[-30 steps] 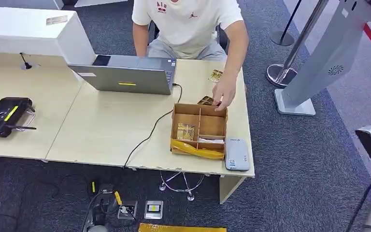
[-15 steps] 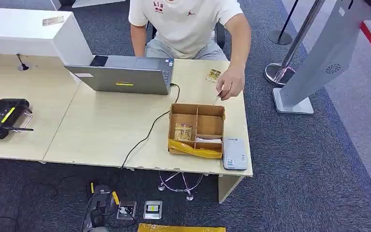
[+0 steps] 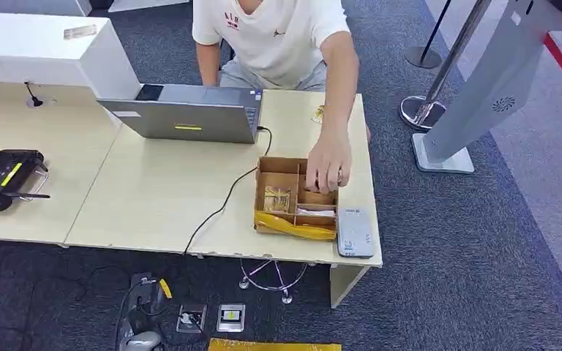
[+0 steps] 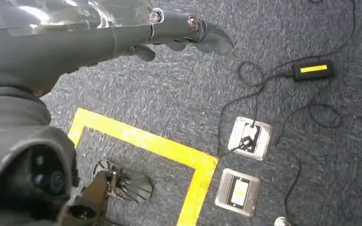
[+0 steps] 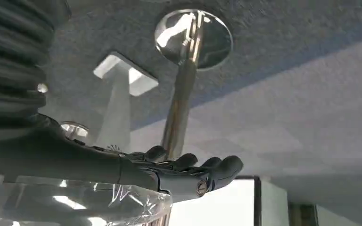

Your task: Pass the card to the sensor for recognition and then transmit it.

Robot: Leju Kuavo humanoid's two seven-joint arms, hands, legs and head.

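No legible text or labels

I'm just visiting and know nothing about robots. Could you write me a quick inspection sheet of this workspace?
Surface: pale wooden desk.
Job's things: divided cardboard box holding a card; grey card reader beside it.
Clutter: laptop, black device.
Hands: left hand and right hand hold nothing, fingers apart.
Cables: black cable trailing from laptop off the desk; more on the floor.
Surroundings: seated person's hand reaching into the box; stanchion post; grey carpet.
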